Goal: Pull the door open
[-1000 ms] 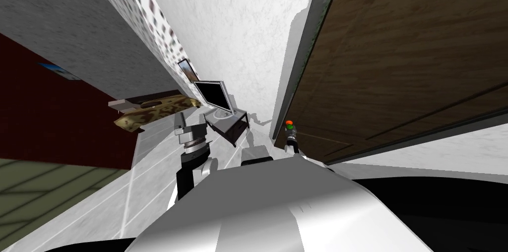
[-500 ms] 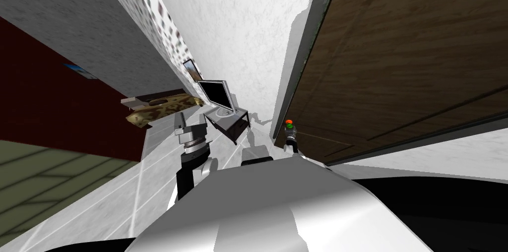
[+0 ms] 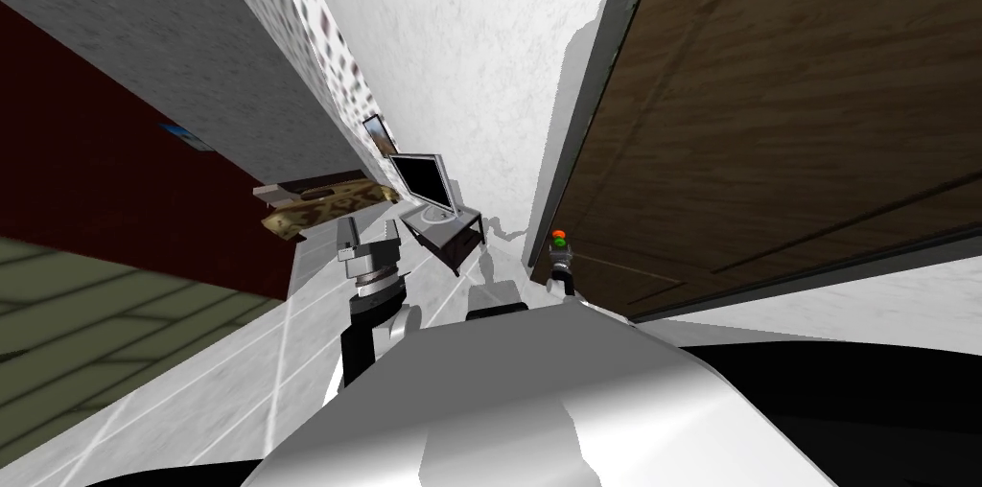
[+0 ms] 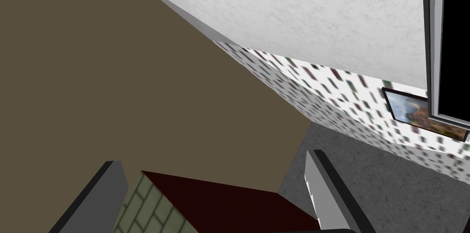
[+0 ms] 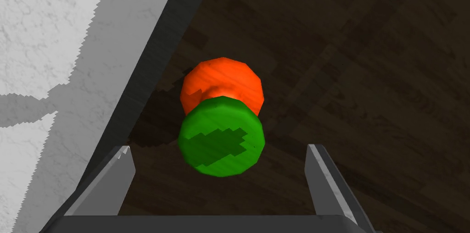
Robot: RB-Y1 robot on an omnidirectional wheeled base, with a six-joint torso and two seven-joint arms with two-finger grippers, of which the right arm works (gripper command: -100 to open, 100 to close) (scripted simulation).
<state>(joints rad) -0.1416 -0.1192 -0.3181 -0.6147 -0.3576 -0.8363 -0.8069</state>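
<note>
The right claw [image 5: 219, 148], fingers spread, frames a green-and-orange knob [image 5: 221, 120] on the dark wood door [image 5: 367, 60].

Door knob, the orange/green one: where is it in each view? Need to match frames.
Head view: door knob right of centre, low on the brown wood door, at its frame-side edge.
Right wrist view: door knob at centre, between the open right gripper's fingers.
Left wrist view: aimed elsewhere, toward the monitor.
Shared landmark: dark door frame beside the knob.

Left tool [image 3: 372, 234]: light grey blade fingers [image 4: 317, 184], dark-backed; ribbed grey wrist [image 3: 370, 275]; black forearm [image 3: 357, 352]; white elbow joint [image 3: 403, 322].
</note>
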